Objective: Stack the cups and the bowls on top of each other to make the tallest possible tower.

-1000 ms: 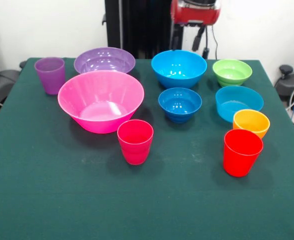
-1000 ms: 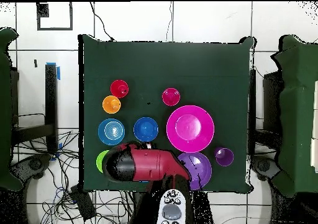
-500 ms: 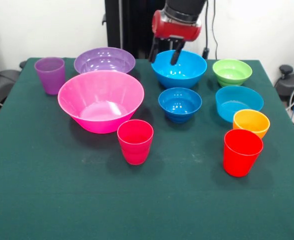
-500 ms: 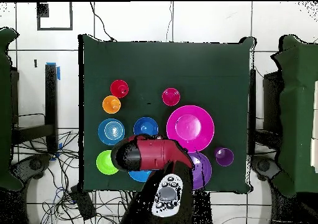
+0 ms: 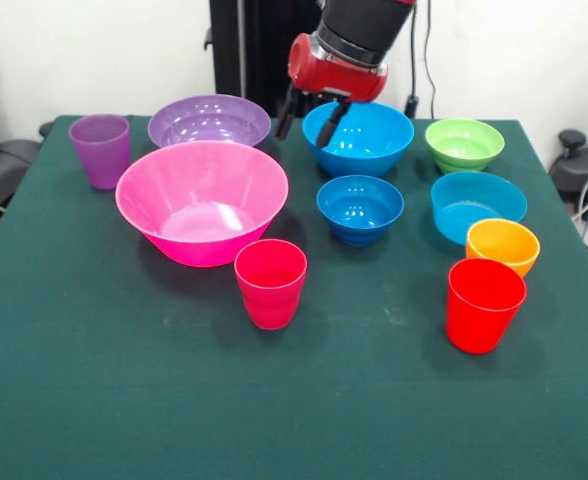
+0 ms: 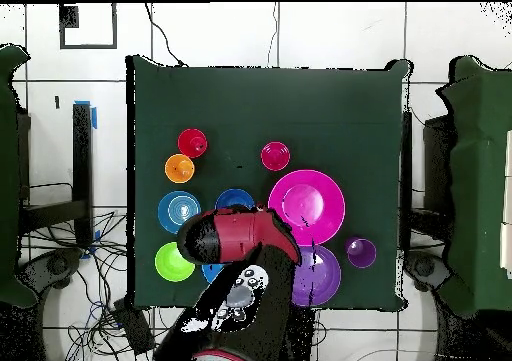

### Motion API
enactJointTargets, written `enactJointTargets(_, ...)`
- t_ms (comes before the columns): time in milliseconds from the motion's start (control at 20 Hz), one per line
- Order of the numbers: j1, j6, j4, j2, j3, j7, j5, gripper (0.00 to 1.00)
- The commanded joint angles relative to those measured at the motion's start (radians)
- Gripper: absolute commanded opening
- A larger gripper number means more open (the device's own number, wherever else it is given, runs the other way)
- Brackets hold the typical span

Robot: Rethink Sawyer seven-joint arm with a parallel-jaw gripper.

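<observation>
Empty gripper (image 5: 308, 115) spread open over large blue bowl's (image 5: 366, 140) left rim — beside purple bowl (image 5: 209, 121)

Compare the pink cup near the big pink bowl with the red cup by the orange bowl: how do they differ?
The pink cup is magenta and looks slightly smaller; the red cup is bright red and looks a bit wider. The pink cup stands just in front of the huge pink bowl; the red cup stands in front of the orange bowl, close against it. Both are upright, empty, tapered tumblers, unstacked.
</observation>
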Motion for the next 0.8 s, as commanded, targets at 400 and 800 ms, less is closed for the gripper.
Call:
enactJointTargets(400,0.098,0.057,-0.168,0.170,-0.073,0.242,0.041,1.00)
enactJointTargets(800,0.091,0.047,-0.191,0.211,-0.059,0.266,0.053,1.00)
